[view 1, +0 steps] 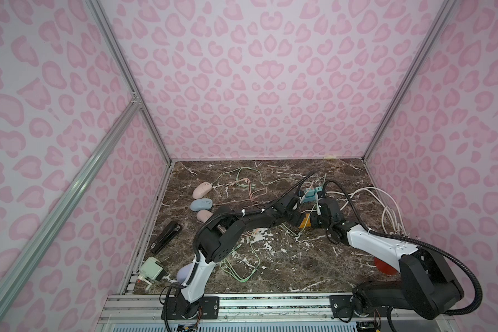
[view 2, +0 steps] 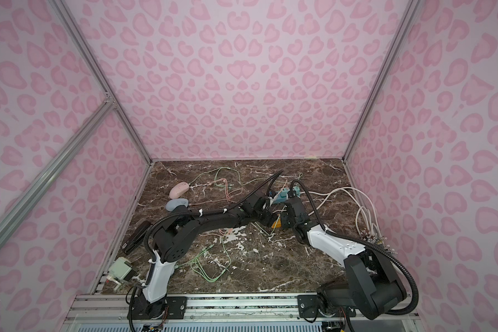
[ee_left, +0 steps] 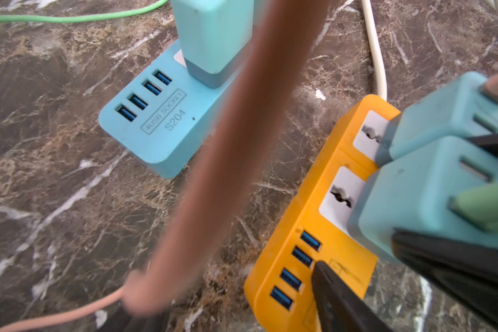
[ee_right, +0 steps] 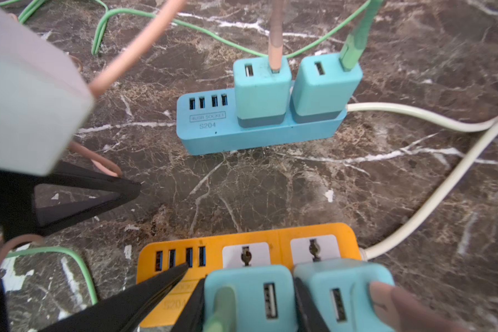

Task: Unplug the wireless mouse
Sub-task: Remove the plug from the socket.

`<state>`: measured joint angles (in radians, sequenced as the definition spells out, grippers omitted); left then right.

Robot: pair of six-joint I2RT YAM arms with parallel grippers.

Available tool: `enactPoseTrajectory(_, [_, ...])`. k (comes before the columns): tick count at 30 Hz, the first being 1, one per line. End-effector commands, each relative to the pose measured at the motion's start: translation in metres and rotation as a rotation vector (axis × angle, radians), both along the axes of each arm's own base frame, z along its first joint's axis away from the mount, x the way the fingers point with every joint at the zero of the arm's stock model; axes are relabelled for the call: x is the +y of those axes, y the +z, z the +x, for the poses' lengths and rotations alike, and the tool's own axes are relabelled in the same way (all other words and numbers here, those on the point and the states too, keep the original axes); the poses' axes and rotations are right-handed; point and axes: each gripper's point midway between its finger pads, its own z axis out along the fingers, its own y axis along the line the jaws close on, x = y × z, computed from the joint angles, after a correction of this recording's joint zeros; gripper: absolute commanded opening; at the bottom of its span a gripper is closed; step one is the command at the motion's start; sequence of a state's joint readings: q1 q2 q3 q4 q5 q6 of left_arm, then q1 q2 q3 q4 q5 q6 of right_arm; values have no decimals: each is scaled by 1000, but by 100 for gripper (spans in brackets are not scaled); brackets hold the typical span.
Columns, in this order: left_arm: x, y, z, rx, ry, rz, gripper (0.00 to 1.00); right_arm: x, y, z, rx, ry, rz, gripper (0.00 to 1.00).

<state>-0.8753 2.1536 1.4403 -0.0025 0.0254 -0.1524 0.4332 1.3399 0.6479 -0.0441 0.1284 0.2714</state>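
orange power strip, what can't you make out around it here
- In both top views the orange power strip is nearly all hidden by the arms' wrists.
- Right wrist view: its label is partly covered by the left end effector.
- Same view: the green cable from the gripped charger is cut off by the edge.
- Left wrist view: pink cable blurred.

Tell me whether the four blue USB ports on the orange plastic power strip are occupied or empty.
Empty: all four blue USB ports on the orange plastic power strip show open slots with nothing inserted.
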Motion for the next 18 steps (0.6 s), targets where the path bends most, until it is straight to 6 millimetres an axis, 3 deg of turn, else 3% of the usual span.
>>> enactPoseTrajectory(1, [28,-36,-17,84,-5,163,77,2,15,5,-79,-16,-15,29])
enactPoseTrajectory(7, [26,-27,-18,89,-9,150,77,3,19,-1,-86,-11,-3,29])
enactPoseTrajectory(10, [19,10,-26,71,-52,62,76,11,18,-11,-34,14,48,28])
enactPoseTrajectory(14, [16,72,-53,-8,-180,-119,76,32,26,-38,17,108,173,29])
enactPoseTrajectory(18, [30,104,-70,-87,-221,-189,76,35,34,-60,64,126,244,29])
